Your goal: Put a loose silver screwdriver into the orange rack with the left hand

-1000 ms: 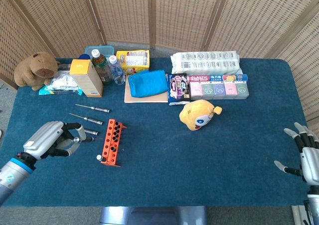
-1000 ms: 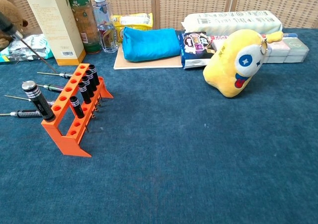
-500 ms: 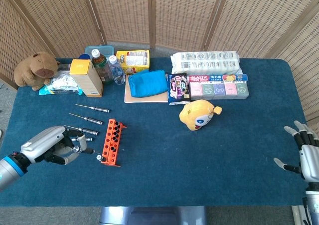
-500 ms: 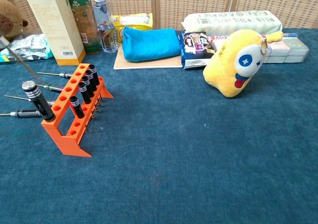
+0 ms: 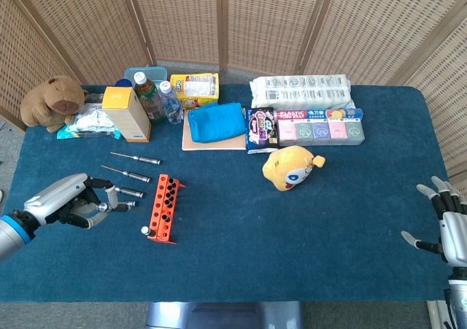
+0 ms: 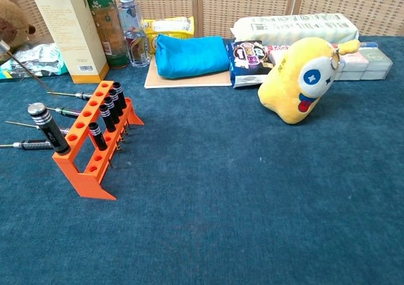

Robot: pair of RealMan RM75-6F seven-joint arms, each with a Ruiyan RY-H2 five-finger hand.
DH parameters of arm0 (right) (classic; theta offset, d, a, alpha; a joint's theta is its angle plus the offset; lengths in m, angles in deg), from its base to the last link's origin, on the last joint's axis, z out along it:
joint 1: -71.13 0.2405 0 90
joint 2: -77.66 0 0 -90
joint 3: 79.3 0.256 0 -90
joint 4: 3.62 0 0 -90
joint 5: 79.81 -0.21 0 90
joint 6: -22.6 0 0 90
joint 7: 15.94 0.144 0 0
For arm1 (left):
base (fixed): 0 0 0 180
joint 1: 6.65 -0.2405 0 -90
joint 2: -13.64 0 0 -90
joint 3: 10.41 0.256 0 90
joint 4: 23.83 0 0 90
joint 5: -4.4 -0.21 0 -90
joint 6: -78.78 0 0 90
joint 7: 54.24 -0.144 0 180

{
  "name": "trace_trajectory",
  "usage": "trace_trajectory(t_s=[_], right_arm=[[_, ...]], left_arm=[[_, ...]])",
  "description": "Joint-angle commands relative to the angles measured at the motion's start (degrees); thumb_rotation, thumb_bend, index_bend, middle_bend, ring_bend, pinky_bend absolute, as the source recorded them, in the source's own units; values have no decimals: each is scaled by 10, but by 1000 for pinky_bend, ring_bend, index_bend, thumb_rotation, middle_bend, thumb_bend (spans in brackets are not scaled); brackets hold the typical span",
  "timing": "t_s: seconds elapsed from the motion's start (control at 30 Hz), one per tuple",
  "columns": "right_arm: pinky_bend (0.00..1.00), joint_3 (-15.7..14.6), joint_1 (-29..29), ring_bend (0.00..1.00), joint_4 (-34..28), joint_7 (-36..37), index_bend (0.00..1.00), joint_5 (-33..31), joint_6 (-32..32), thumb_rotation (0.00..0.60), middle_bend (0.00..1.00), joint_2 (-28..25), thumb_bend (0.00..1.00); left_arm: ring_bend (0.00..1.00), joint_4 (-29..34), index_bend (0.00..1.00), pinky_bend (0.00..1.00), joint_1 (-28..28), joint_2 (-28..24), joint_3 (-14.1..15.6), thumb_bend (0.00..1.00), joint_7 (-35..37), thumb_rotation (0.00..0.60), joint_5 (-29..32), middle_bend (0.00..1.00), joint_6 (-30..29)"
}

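Lying loose: four screwdrivers [image 5: 136,157]

The left hand [image 5: 73,201] had a smooth silver-grey shell over its back, with dark parts between the fingers [image 5: 109,192], and a blue ring at the wrist. The right hand [image 5: 446,230] was light grey with black parts below the fingertips.
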Motion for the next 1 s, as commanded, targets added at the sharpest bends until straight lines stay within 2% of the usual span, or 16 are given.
trace_trajectory(t_s=[0.03, 0.43, 1.0], right_arm=[[0, 0, 0, 0, -1, 0, 177, 0, 0, 600, 61, 0, 25], [0, 0, 0, 0, -3, 3, 177, -1, -5, 600, 60, -4, 24], [0, 0, -5, 0, -8, 5, 177, 4, 3, 600, 61, -7, 25]], left_arm=[[996, 1, 532, 973, 8, 8, 1, 417, -8, 600, 6, 1000, 14], [996, 12, 532, 973, 34, 33, 3, 417, -41, 600, 31, 1000, 48], [996, 16, 532, 973, 46, 33, 20, 416, -43, 600, 14, 1000, 61]])
